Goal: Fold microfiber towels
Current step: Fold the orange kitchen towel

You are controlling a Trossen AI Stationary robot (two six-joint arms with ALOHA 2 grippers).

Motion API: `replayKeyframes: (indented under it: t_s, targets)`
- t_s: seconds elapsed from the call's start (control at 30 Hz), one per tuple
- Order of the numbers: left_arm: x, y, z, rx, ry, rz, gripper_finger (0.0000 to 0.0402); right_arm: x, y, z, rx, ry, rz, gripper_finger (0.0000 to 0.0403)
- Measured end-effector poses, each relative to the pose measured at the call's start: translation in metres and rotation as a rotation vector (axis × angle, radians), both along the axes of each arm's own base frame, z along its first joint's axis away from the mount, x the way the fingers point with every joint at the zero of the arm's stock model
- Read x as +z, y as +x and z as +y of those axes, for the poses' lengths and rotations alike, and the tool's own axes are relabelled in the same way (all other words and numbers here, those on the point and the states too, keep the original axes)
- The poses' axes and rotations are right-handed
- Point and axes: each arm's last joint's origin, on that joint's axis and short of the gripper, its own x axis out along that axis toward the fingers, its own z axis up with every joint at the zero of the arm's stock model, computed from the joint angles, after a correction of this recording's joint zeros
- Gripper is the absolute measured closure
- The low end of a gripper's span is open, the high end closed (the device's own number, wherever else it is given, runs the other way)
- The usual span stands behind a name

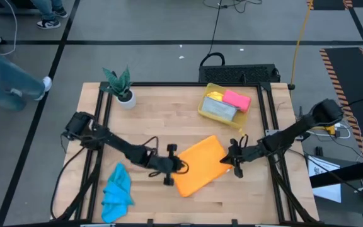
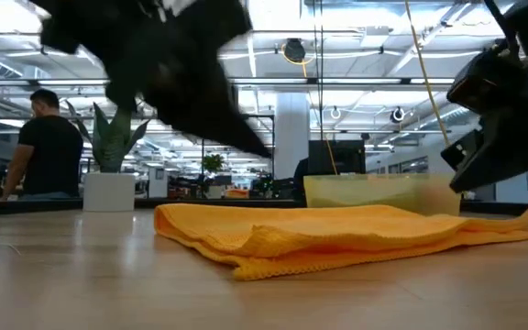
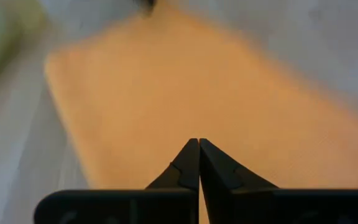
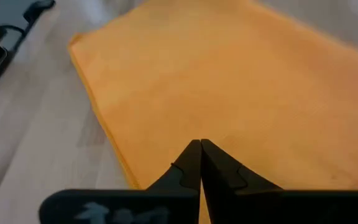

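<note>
I've got the orange towel (image 1: 198,165) lying folded on the table (image 1: 169,107) at centre-front, w/ both arms above it. Low view shows it as a flat doubled layer, open edges toward the camera.

Left gripper (image 1: 183,166) is above the towel's left edge; its jaws are closed tip to tip in the left wrist view, w/ only orange cloth beyond them. No fabric is pinched. Right gripper (image 1: 229,160) is at the towel's right edge, jaws likewise pressed together over the cloth in the right wrist view; nothing visibly caught between them.

Front-left, near the table's edge, the blue towel (image 1: 117,192) lies crumpled in a heap, well apart from the orange one and untouched.

Further back, right of centre, the yellow bin (image 1: 205,108) holds three towels: grey (image 1: 218,110) across the middle, pink (image 1: 237,99) on top toward the right, and a bit of yellow (image 1: 215,96) showing at the back. All look folded, approx. stacked.

Back-left corner has a small potted plant (image 1: 121,86) in a white pot, clear of both arms.

Beyond the table, low view shows a person (image 2: 46,147) in a dark shirt, back turned, at a desk. High view catches legs and shoes (image 1: 48,24) on the floor at upper left.
</note>
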Motion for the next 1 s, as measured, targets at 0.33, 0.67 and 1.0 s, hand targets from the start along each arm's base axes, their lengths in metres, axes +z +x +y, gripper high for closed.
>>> replayKeyframes:
  t_s: [0.33,0.67,1.0]
  targets:
    - [-0.044,-0.001,0.029,0.136,-0.068,0.277,0.0398,-0.025,0.003,-0.004,-0.027,0.041,0.166,0.0403]
    - [-0.034,-0.020,-0.031,0.067,-0.220,0.224,0.0390,-0.027,0.009,-0.037,-0.096,-0.094,0.187,0.0403]
    - [-0.012,-0.007,-0.039,-0.017,-0.072,-0.070,0.0376,0.004,0.016,-0.038,0.014,-0.092,0.116,0.0403]
